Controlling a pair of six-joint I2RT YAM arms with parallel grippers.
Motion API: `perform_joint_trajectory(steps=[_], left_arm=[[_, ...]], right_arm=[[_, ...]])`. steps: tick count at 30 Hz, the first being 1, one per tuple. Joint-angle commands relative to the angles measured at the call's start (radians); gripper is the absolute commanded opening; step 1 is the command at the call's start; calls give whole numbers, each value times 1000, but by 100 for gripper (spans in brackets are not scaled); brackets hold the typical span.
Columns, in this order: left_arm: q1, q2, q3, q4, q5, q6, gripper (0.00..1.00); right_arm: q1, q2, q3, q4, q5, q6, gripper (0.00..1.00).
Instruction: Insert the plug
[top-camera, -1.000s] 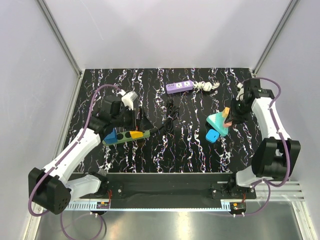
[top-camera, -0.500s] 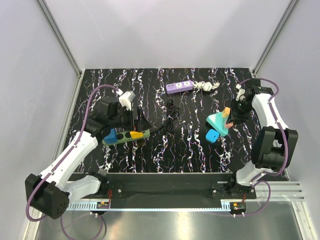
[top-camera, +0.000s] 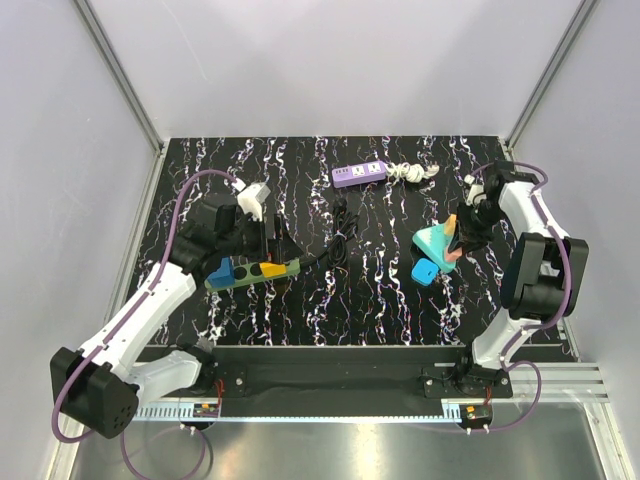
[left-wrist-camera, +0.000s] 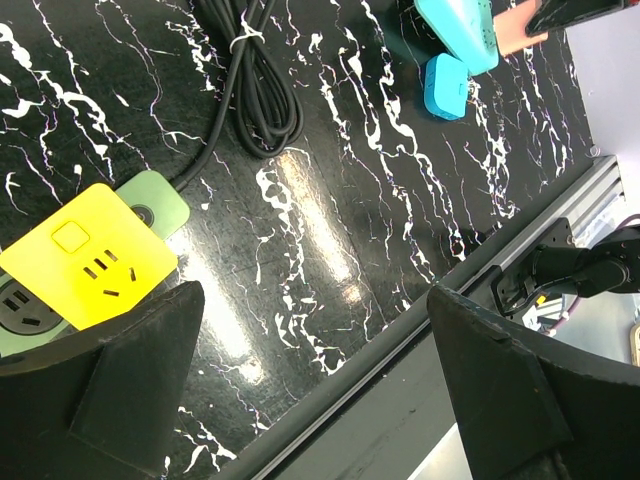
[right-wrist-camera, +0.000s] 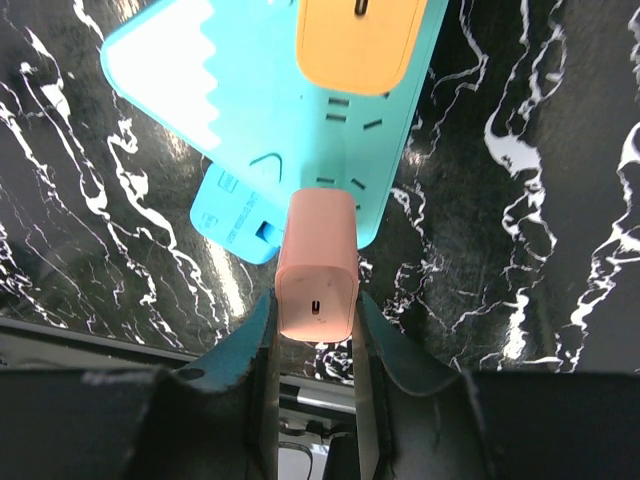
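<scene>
Right hand (right-wrist-camera: 315, 335) pinches the pink plug (right-wrist-camera: 317, 262) over the near edge of the teal power strip (right-wrist-camera: 240, 110). Free slots lie just ahead, toward the orange adapter (right-wrist-camera: 360, 40). Left hand (left-wrist-camera: 312, 300), spread, hangs well apart across the tabletop (top-camera: 380, 290).

Three power strips (top-camera: 292, 266) (top-camera: 360, 174) (top-camera: 432, 240), two coiled cables (top-camera: 341, 228) (top-camera: 412, 173)

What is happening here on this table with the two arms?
The right hand is shut on a small pink rectangular plug and holds it at the edge of a teal triangular power strip, which already carries an orange plug. Free sockets show just beyond the pink plug; the pictures do not tell whether its pins are in. The left hand is open and holds nothing, hovering beside a green power strip with a yellow plug on it.
</scene>
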Motion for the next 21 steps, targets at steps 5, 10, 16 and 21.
perform_joint_trajectory(steps=[5, 10, 16, 21], left_arm=[[2, -22, -6, 18, -12, 15, 99], [2, -26, -3, 18, -14, 15, 99], [2, -32, -6, 19, -11, 15, 99], [2, -40, -6, 19, -18, 18, 99]], right_arm=[[-4, 30, 63, -5, 20, -25, 0], [-4, 40, 78, -15, 21, -12, 0], [-6, 34, 60, -19, 38, -5, 0], [-4, 42, 52, -2, 3, 8, 0]])
